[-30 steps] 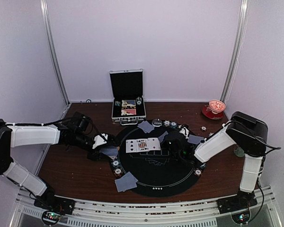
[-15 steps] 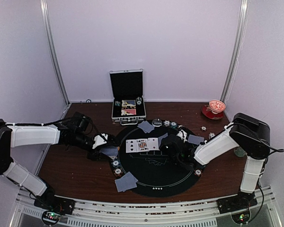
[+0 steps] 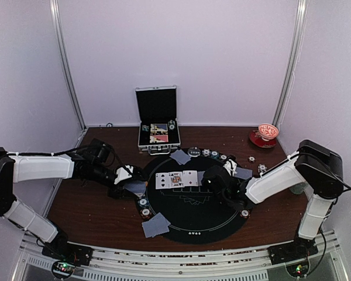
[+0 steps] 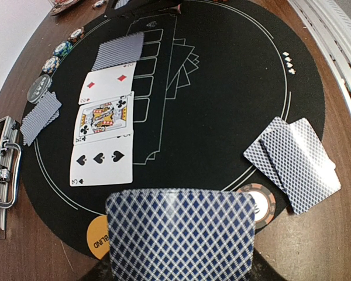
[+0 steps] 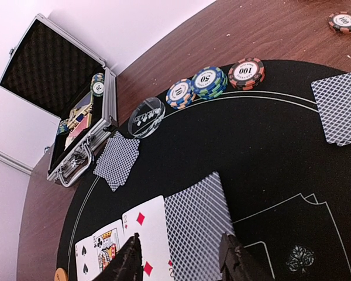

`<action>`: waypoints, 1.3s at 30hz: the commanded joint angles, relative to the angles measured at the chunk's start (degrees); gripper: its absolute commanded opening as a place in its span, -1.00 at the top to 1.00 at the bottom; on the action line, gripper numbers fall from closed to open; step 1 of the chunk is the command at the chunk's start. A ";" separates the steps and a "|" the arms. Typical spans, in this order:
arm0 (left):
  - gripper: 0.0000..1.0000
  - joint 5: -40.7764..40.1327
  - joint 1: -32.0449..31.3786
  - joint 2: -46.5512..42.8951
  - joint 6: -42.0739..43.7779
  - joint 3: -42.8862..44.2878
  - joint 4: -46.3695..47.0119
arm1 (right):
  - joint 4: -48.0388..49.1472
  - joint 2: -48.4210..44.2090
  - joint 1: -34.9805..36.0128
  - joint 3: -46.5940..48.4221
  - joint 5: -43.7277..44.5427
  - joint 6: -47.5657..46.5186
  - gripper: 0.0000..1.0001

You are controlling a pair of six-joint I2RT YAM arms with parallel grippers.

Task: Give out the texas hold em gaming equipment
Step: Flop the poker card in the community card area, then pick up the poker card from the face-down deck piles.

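Card in L tool; R tool opening

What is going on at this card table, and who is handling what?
Two robot arms are laying out a poker hand. The left gripper holds a blue-backed card at the left edge of the mat. On the mat lie three face-up cards in a row, with a face-down card next to them. The right gripper, open, hangs over that face-down card. Along the mat's far rim sit chips, and other dealt cards lie around its edge.
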 commanded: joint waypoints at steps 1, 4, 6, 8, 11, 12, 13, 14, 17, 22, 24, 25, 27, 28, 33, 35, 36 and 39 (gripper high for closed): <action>-0.13 0.82 0.34 0.14 0.56 0.64 0.67 | -2.99 -0.52 0.36 0.93 1.91 -1.75 0.07; -0.13 0.77 0.39 0.01 0.55 0.64 0.63 | -3.00 1.44 0.30 2.10 0.60 -2.03 0.05; -0.13 0.77 0.33 -0.12 0.50 0.55 0.62 | -3.11 2.35 0.28 2.55 0.06 -2.09 0.04; -0.13 0.77 0.37 -0.15 0.50 0.55 0.61 | -2.84 2.24 0.22 2.62 -0.21 -2.61 0.00; -0.13 0.77 0.39 0.00 0.51 0.55 0.63 | -2.51 0.84 0.20 3.65 -2.30 -7.48 -0.18; -0.13 0.77 0.36 0.08 0.58 0.61 0.61 | -2.62 0.29 0.20 4.42 -3.85 -10.01 -0.29; -0.13 0.74 0.40 0.19 0.63 0.63 0.66 | -2.46 -0.18 0.27 5.36 -6.04 -12.43 -0.36; -0.13 0.64 0.37 0.30 0.63 0.64 0.67 | -2.54 -0.57 0.21 6.43 -8.84 -14.58 -0.43; -0.13 0.51 0.32 0.19 0.68 0.57 0.64 | -1.41 -0.68 0.44 9.67 -19.97 -20.48 -0.58; -0.13 0.70 0.30 -0.39 1.02 0.33 0.61 | -1.42 1.81 2.42 16.63 -36.10 -23.54 -0.61; -0.13 0.54 0.10 -0.35 1.07 0.29 0.60 | -2.71 3.37 3.75 20.18 -39.82 -24.51 -0.61; -0.13 0.26 -0.09 -0.43 1.21 0.14 0.59 | -3.73 4.38 4.36 22.18 -41.44 -24.77 -0.61; -0.13 0.00 -0.42 -0.62 1.36 -0.05 0.52 | -6.09 6.54 5.63 26.23 -44.20 -25.34 -0.61; -0.13 -0.01 -0.63 -0.65 1.44 -0.14 0.53 | -7.34 8.03 6.13 28.08 -45.05 -25.67 -0.61; -0.13 -0.21 -0.94 -1.08 1.72 -0.33 0.43 | -12.93 12.36 7.44 34.35 -46.04 -27.09 -0.61; -0.13 -0.16 -0.93 -1.17 1.77 -0.42 0.34 | -13.62 13.27 7.50 35.08 -46.41 -27.17 -0.61; -0.13 -0.16 -0.99 -1.18 1.88 -0.46 0.34 | -13.70 13.39 7.57 35.07 -46.39 -27.27 -0.61; -0.13 -0.02 -1.01 -1.06 1.95 -0.42 0.33 | -13.73 13.74 7.67 34.65 -46.14 -27.47 -0.61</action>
